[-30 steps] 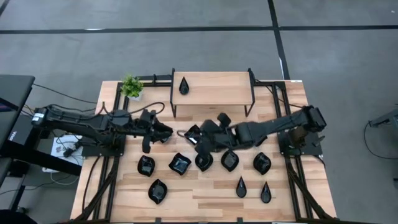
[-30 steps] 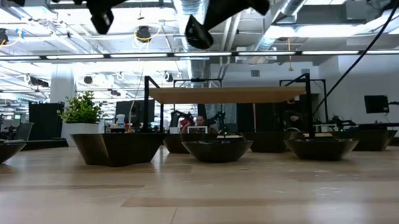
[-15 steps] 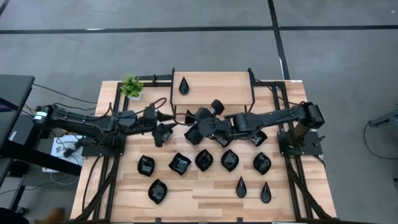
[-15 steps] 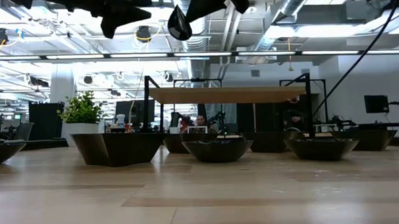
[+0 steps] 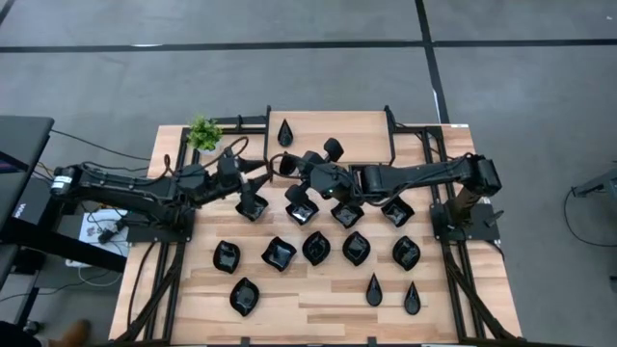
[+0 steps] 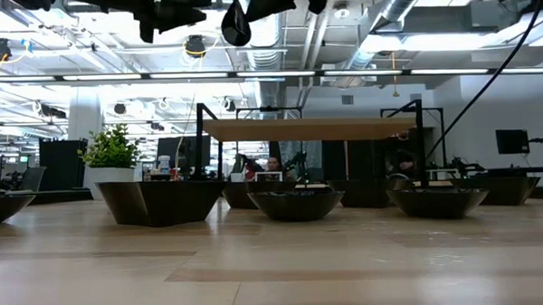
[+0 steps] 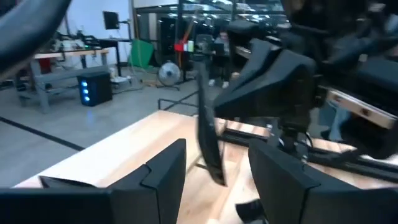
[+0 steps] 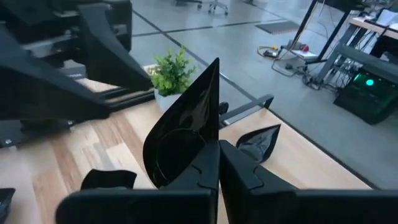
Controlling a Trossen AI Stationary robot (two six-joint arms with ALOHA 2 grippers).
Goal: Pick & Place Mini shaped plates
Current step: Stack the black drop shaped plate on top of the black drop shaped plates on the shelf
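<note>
A: Where is the plate?
B: The right hand (image 5: 286,166) pinches one black teardrop plate (image 8: 186,134), lifted above the desk (image 5: 318,299) near the shelf (image 5: 357,130).
A: The other?
B: The left hand (image 5: 265,170) faces it, fingers spread, holding nothing.

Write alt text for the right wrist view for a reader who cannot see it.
The right gripper is shut on a glossy black teardrop plate, holding it on edge above the wooden table. Beyond it stand a small green potted plant and another black plate, with the left arm close by.
</note>
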